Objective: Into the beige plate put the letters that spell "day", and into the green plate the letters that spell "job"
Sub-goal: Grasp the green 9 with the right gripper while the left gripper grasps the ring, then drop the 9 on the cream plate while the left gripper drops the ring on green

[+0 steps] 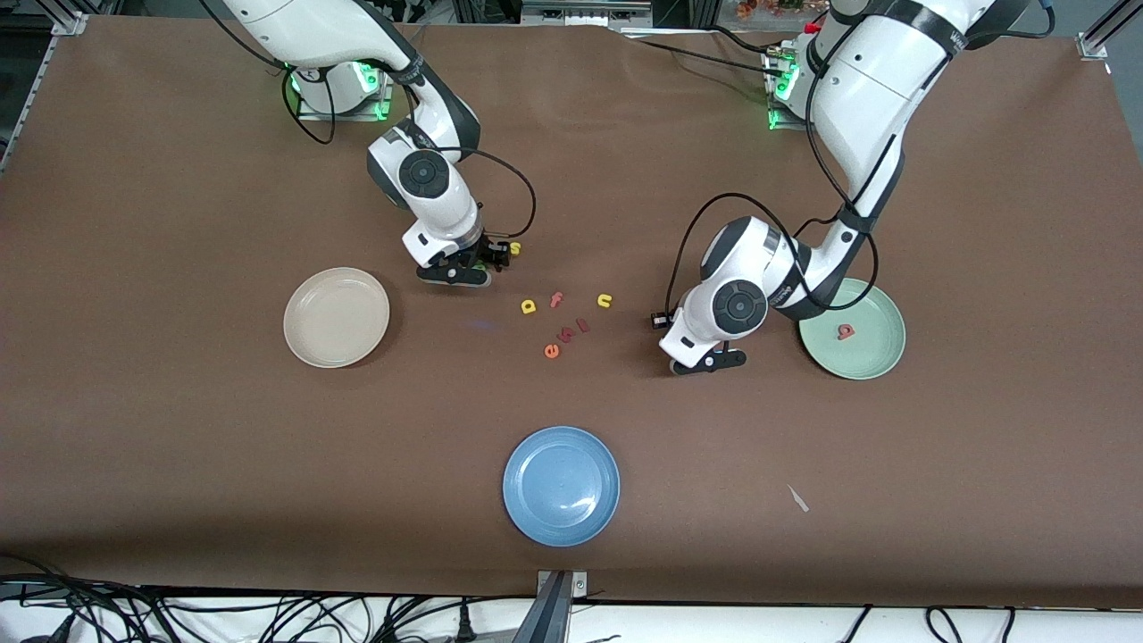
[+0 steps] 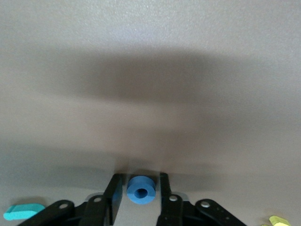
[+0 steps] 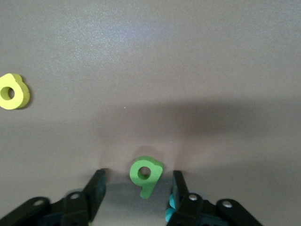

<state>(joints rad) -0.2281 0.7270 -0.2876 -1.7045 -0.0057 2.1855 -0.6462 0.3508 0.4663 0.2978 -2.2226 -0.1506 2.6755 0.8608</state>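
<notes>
My left gripper is down at the table beside the green plate, toward the right arm's end of it. Its fingers stand closely either side of the blue o, with narrow gaps showing. The salmon-red b lies in that plate. Low over the table, my right gripper is open wide around the green d. In the front view this gripper is beside the empty beige plate. The yellow a lies mid-table. A teal letter peeks from under one right finger, and another teal piece lies near the left hand.
Loose letters lie mid-table: a pink f, a yellow n, an orange e and a yellow s by the right hand. A blue plate sits nearest the front camera. A white scrap lies beside it.
</notes>
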